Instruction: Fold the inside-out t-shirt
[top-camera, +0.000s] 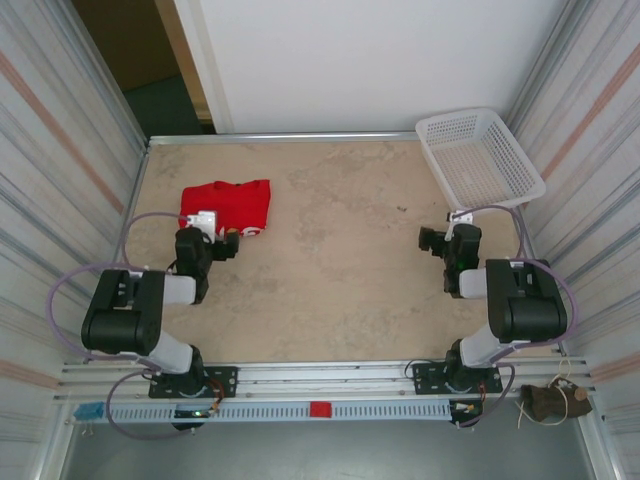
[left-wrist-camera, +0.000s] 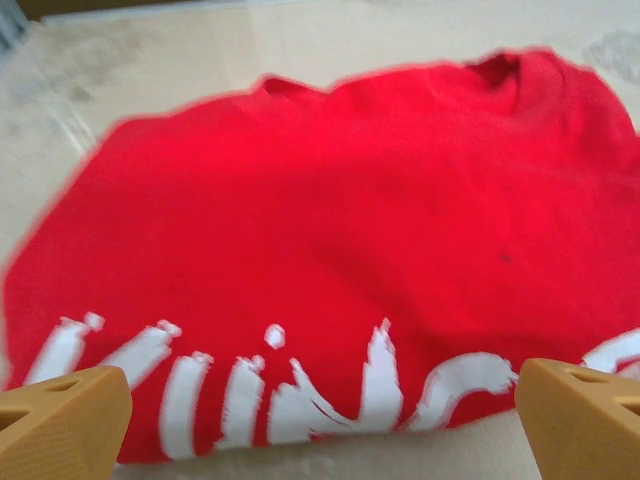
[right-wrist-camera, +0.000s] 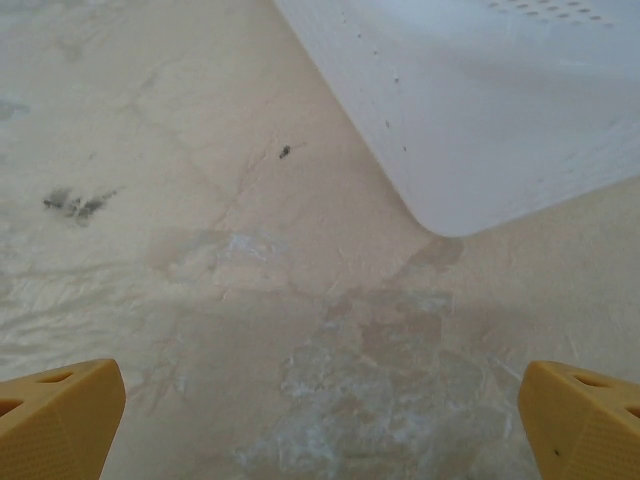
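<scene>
Shirt (top-camera: 226, 205) lies at the far left of the table (top-camera: 340, 260), just ahead of my left gripper (left-wrist-camera: 320, 420), its jaws spread wide. The right gripper (top-camera: 432, 240), equally spread, sits near the basket (top-camera: 480, 155). Grabbing through several layers could drag the whole bundle, I fear.

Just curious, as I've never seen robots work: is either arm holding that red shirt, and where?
Nothing is held. The left tool stands open at the lettered edge of the red t-shirt; the right tool stands open over the table near the white basket.
</scene>
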